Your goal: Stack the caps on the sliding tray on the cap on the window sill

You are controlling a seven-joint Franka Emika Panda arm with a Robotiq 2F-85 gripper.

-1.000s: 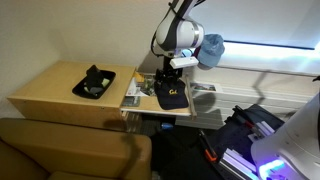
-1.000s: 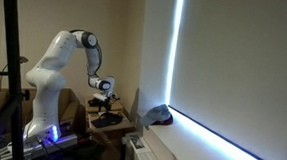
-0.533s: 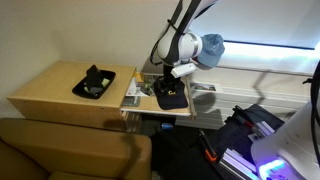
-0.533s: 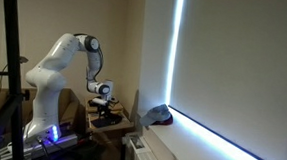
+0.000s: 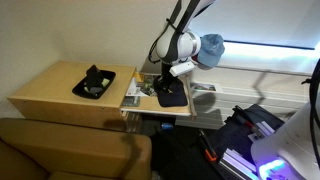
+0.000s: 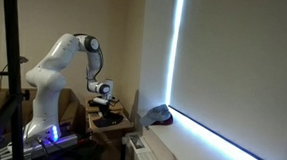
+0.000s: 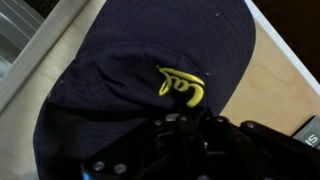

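In this dim room we see the long window sill [image 6: 215,146] bearing the light blue cap [image 5: 212,48]. The wooden surface [image 5: 50,92] carries a black tray [image 5: 95,82]. Beside it, on the sliding tray [image 7: 283,95], our hand [image 7: 185,125] pinches the navy cap [image 7: 150,65], fingers nearly together.
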